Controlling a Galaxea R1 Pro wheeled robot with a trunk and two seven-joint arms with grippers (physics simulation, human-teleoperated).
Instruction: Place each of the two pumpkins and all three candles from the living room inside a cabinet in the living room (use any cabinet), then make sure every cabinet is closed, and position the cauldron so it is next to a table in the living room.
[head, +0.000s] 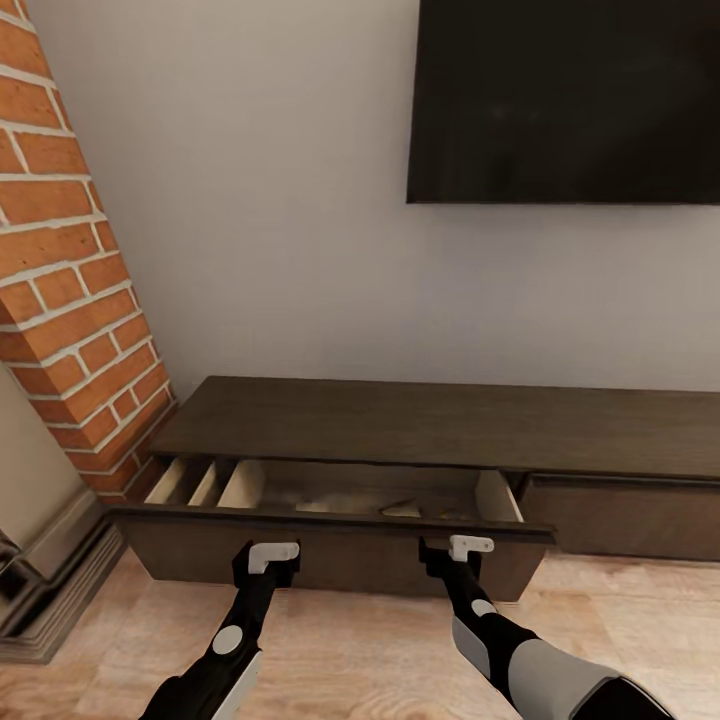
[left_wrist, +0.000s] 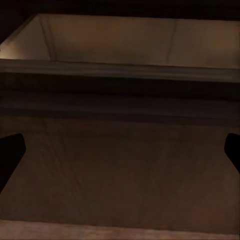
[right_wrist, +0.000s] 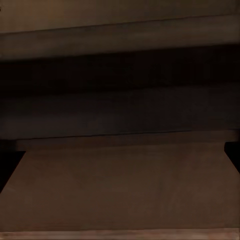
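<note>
Dark-brown cabinet sits under the TV, its left drawer pulled partly out. Both grippers, left and right, press its front, likely to shut it; their spread I cannot tell.

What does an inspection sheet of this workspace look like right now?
Surface: light wood plank floor.
Job's things: cabinet, left drawer pulled open, pale interior showing; contents unclear.
Clutter: nothing seen.
Grippers: left gripper and right gripper both close against the drawer front, jaws spread wide in wrist views.
Cables: nothing seen.
Surroundings: brick fireplace, wall-mounted TV.
</note>
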